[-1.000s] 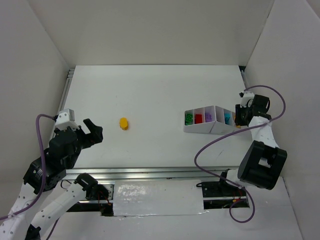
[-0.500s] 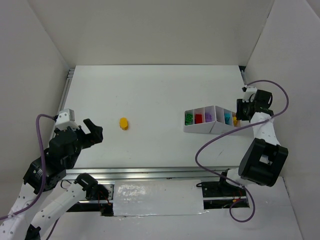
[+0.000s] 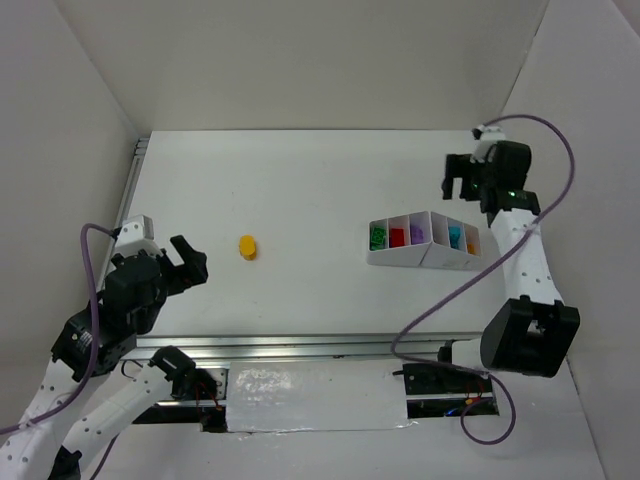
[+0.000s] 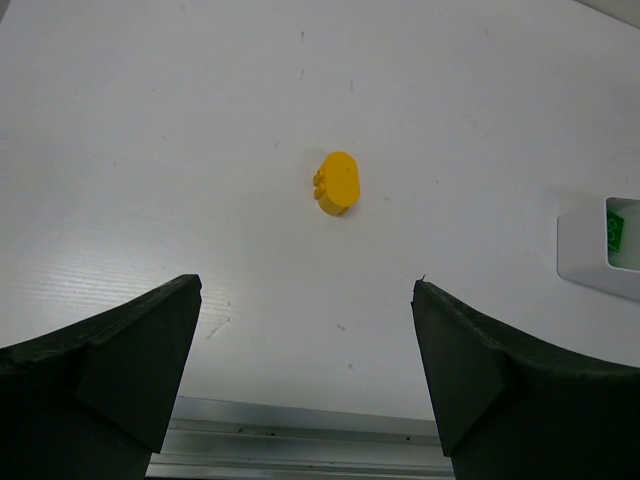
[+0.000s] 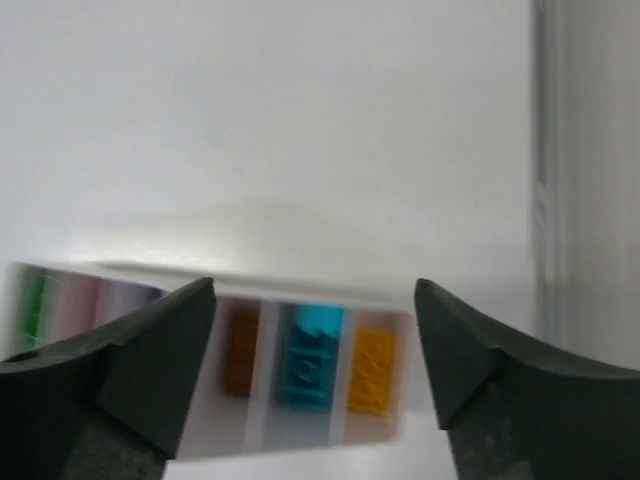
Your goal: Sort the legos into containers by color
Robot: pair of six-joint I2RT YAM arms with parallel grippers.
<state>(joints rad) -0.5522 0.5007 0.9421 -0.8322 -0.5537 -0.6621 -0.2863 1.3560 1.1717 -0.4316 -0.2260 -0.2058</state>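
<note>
Lone yellow brick (image 4: pixel 338 183) sits ahead of the left gripper (image 4: pixel 305 290), jaws spread ready to take it; right gripper (image 5: pixel 312 290), apart and empty, hovers just beyond the tray (image 3: pixel 425 258).

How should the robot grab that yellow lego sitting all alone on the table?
Come straight down from above with the open left tool, which is nearest. The yellow lego lies alone on the table, longer than wide with rounded ends, so pinch across its narrow middle, on the two long sides. Small studs seem to stick out of one long side.
</note>
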